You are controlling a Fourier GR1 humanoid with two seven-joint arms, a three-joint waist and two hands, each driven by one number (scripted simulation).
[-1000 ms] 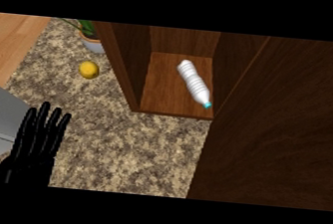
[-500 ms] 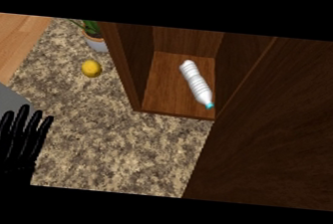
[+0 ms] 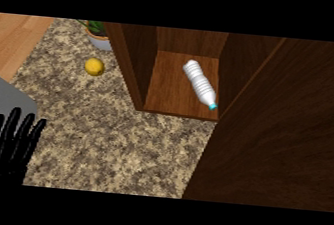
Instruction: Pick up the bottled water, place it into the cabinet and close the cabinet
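Left hand point(image 3: 8, 146) shows at the view's lower left edge, black fingers straight, pointing up and slightly spread, holding nothing, resting over the speckled worktop point(image 3: 116, 140) beside a grey surface point(image 3: 1, 97). Bottled water point(image 3: 200, 84) lies on its side on the floor of the open wooden cabinet point(image 3: 173, 92), along the right part of the compartment, its blue cap towards the front edge. A broad dark cabinet door point(image 3: 285, 145) fills the view's right side, standing open. On the worktop, left of the cabinet, sits a yellow lemon point(image 3: 94, 66), with a potted plant point(image 3: 99, 36) just behind it near the cabinet's side wall
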